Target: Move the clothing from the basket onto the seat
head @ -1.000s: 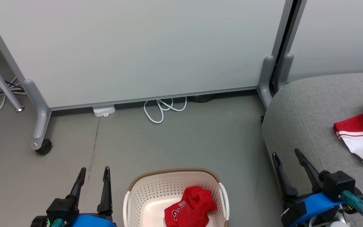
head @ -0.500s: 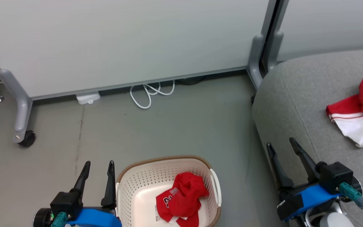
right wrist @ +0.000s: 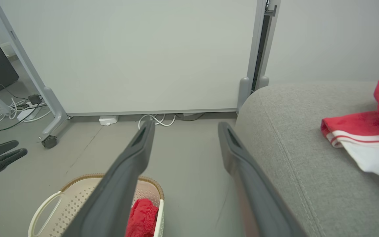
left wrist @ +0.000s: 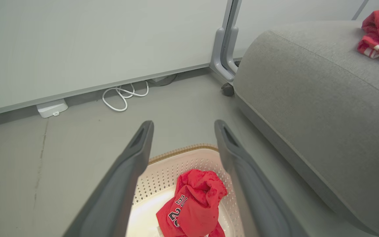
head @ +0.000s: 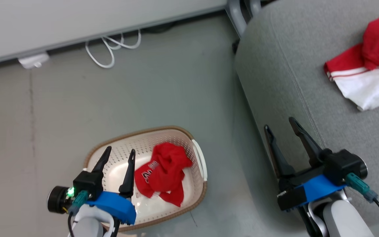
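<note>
Compared with one second ago, the head camera has tipped down and turned, so the whole scene sits differently in its view. The left gripper (head: pixel 120 149) was beside the basket (head: pixel 143 131) then and now shows over its left part. Its two fingers are spread wide and hold nothing. The right gripper (head: pixel 279 123) is also wide open and empty, and it hangs just beside the rounded edge of the seat (head: pixel 285 49). One red garment (head: pixel 163 172) lies crumpled in the right half of the basket, while another garment (head: pixel 364 72) (red with a white panel) already lies on the seat. The risk now is probably a poor grasp. If the fingers close on only a thin fold, the cloth may slip out on the way. If they go too deep, they may catch the perforated wall and drag the light basket. A white cable (head: pixel 110 49) and a small white box (head: pixel 33 61) lie by the partition panel (head: pixel 77 16), well apart from the basket. The lift must pass over the basket's right handle (head: pixel 200 158) and the high side of the seat.
</note>
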